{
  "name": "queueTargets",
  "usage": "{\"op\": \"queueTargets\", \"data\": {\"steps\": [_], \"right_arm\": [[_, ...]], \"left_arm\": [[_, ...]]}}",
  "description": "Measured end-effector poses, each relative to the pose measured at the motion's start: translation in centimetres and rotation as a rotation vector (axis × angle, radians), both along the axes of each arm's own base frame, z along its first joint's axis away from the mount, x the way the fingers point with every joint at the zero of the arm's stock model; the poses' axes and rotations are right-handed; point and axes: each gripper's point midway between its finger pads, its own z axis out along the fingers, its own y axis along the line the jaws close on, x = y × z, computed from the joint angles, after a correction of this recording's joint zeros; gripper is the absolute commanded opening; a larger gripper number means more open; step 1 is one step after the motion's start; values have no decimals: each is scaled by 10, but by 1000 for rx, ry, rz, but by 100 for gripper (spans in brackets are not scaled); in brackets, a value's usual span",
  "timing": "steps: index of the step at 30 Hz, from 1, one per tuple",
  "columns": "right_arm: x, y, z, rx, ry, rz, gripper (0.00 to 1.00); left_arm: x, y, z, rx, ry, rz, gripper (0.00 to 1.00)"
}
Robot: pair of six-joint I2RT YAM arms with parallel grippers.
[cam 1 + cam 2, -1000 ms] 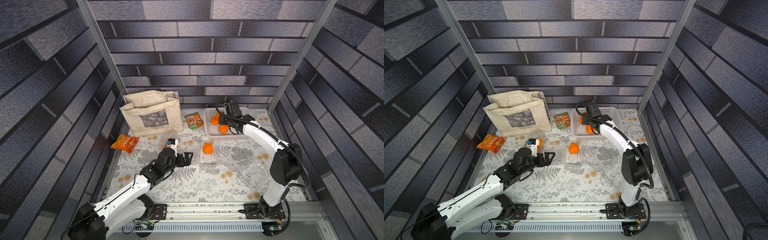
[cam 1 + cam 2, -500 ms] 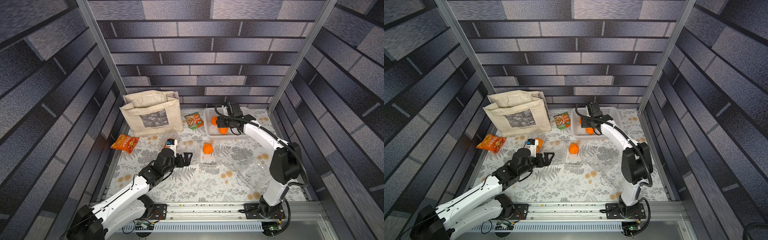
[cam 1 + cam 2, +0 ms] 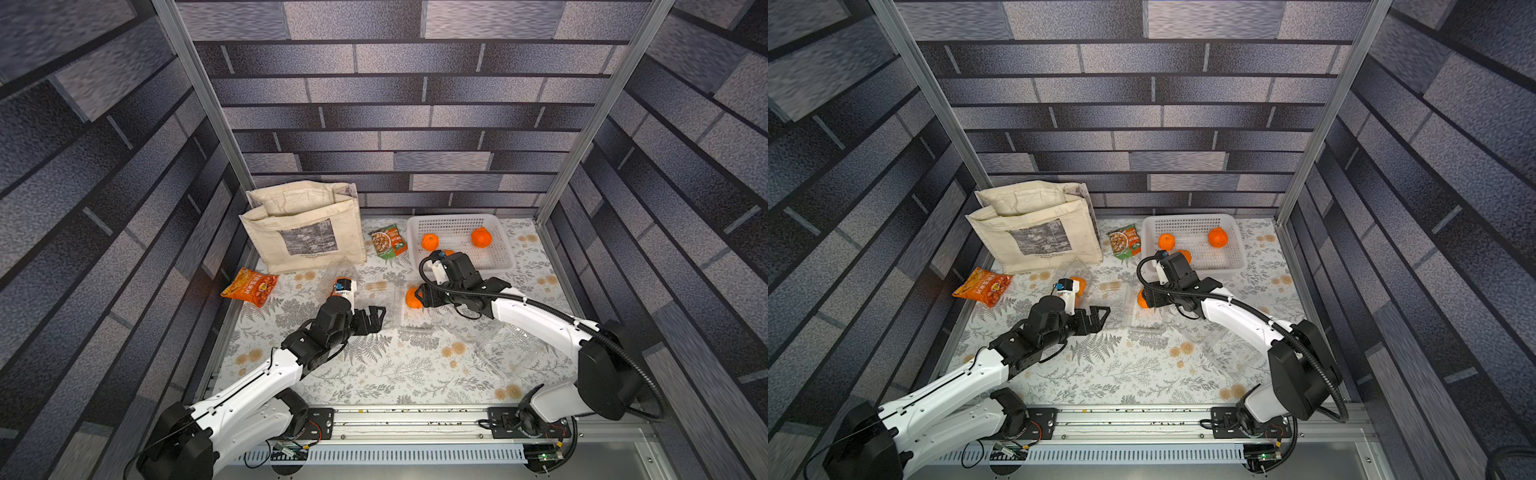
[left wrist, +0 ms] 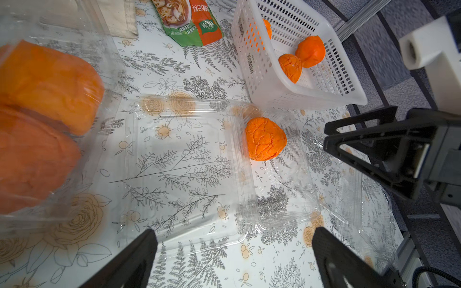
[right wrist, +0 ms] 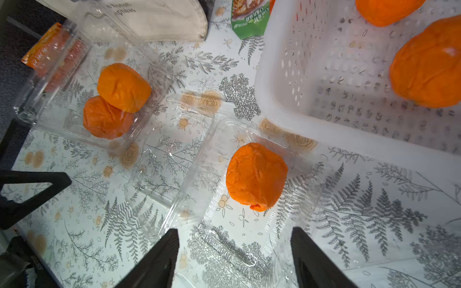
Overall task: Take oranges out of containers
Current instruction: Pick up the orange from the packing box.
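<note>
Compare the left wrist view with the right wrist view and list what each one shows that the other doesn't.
Left wrist only: the barcode labels on the outer wall of the white basket, and a third orange glimpsed past that wall. Right wrist only: the orange snack packet, seen through clear plastic. Both: the lone orange in the open container, the two oranges sharing another container, and the green packet.
</note>
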Motion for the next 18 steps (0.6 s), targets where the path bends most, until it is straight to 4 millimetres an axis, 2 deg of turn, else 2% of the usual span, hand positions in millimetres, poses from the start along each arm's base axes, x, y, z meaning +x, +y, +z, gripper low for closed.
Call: {"op": "queueTargets", "data": {"steps": [9, 13, 18], "right_arm": [[9, 8, -44, -18, 81, -45, 73], [21, 12, -51, -38, 85, -66, 73], [38, 19, -47, -47, 59, -85, 73]], "left_arm": [[2, -2, -4, 1, 8, -1, 100], [3, -4, -5, -2, 9, -6, 100], [3, -6, -2, -16, 2, -14, 100]]}}
